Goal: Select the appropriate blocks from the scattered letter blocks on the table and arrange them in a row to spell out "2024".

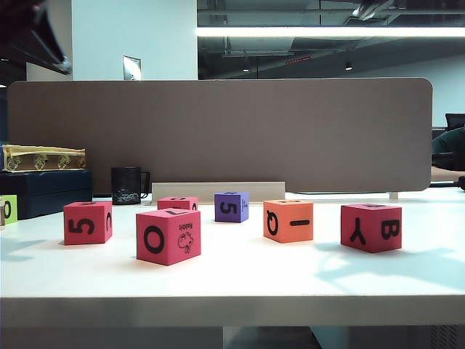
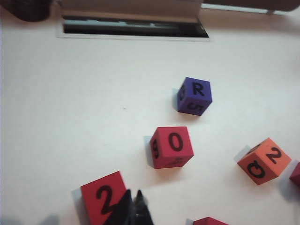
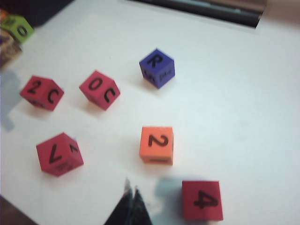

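Six foam blocks are scattered on the white table (image 1: 232, 280). From the side I read a red block marked 5 (image 1: 87, 222), a red block with a bold O (image 1: 168, 235), a small red block behind it (image 1: 178, 203), a purple 5 (image 1: 231, 206), an orange Q block (image 1: 288, 220) and a red Y B block (image 1: 371, 227). From above, their tops read red 2 (image 2: 104, 198), red 0 (image 2: 171, 146), orange 2 (image 3: 156, 145) and red 4 (image 3: 202, 200). My left gripper (image 2: 133, 197) hovers shut beside the red 2. My right gripper (image 3: 131, 190) hovers shut above the table. My left gripper shows at the top left of the exterior view.
A black mug (image 1: 127, 185) and a dark box topped by a gold one (image 1: 43, 158) stand at the back left, with a green block (image 3: 18, 27) beside them. A beige partition (image 1: 218, 134) closes the back. A cable slot (image 2: 133, 27) runs along the far edge.
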`<state>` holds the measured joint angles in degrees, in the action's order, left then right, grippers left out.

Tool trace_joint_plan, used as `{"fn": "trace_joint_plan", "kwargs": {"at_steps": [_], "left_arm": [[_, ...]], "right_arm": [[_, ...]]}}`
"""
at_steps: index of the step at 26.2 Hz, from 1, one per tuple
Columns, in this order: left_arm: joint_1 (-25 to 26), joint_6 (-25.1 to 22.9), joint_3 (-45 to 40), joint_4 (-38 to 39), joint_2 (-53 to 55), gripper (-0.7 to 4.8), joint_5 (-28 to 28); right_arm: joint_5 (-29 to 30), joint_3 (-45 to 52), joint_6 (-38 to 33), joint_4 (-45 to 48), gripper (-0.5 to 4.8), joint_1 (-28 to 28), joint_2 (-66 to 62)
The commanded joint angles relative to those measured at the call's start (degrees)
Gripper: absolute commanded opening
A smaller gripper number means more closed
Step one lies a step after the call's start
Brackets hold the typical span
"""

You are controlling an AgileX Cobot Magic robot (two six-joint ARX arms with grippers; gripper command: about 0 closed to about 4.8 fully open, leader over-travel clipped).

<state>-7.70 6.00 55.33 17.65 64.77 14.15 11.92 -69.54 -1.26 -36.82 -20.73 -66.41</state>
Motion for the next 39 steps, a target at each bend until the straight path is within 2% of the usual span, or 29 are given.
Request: {"fn": "trace_joint_plan", "kwargs": {"at_steps": [1, 7, 13, 18, 23, 24, 25, 26, 28, 30, 33, 35, 36, 39], "left_arm": [[-1.22, -0.22, 3.8, -0.98, 3.96, -0.06, 0.04], [-2.16, -0.22, 12.39, -0.55, 13.68, -0.05, 0.26], [-6.64, -0.22, 19.58, 2.03, 21.29, -0.05, -0.02], [-9.86, -1.64, 26.25, 4.33, 26.32, -0.06, -0.2], [-10.16, -1.49, 32.06, 7.65, 32.04, -0.04, -0.37], [-10.19, -1.49, 32.5, 7.82, 32.98, 0.06, -0.39], [-10.19, -1.46, 32.63, 8.07, 33.7, 0.5, -0.39], [-10.19, -1.46, 32.61, 8.66, 34.49, 1.37, -0.44], [-10.19, -1.44, 32.61, 9.55, 35.82, 2.24, -0.42], [-10.67, -1.42, 32.61, 9.73, 37.38, 2.52, -0.55], [-11.98, -1.29, 32.61, 9.84, 39.23, 2.68, -4.22], [-13.57, -1.42, 32.61, 9.68, 40.46, 3.26, -7.67], [-14.95, -1.46, 32.61, 9.38, 41.51, 3.49, -11.19], [-16.94, -1.2, 32.61, 9.16, 42.82, 3.49, -15.67]], "right_arm": [[-0.46, -2.32, 0.31, -3.23, -0.02, -2.25, -2.67], [-0.44, -2.89, 0.31, -3.87, -0.02, -4.94, -4.83], [-0.96, -3.32, 0.33, -6.84, -0.03, -5.44, -5.73], [-2.1, -12.02, 1.33, -15.39, -0.03, -5.46, -9.22], [-1.9, -18.4, 1.33, -15.93, -0.02, -5.46, -10.78], [-1.88, -19.19, 1.33, -16.11, -0.02, -5.51, -10.93], [-1.88, -19.41, 1.36, -16.15, -0.03, -5.77, -11.1], [-1.86, -19.39, 1.36, -16.37, -0.02, -5.95, -11.19], [-1.9, -19.39, 1.38, -17.05, -0.02, -5.95, -11.67], [-1.84, -19.39, 1.38, -17.18, -0.03, -5.99, -12.35], [-1.92, -19.39, 1.62, -17.31, -0.02, -5.99, -12.96], [-1.95, -19.37, 1.79, -17.42, -0.02, -5.99, -13.31], [-1.97, -19.34, 1.81, -17.4, -0.02, -5.99, -13.64], [-1.95, -19.28, 2.82, -17.42, -0.02, -5.99, -13.77]]}}
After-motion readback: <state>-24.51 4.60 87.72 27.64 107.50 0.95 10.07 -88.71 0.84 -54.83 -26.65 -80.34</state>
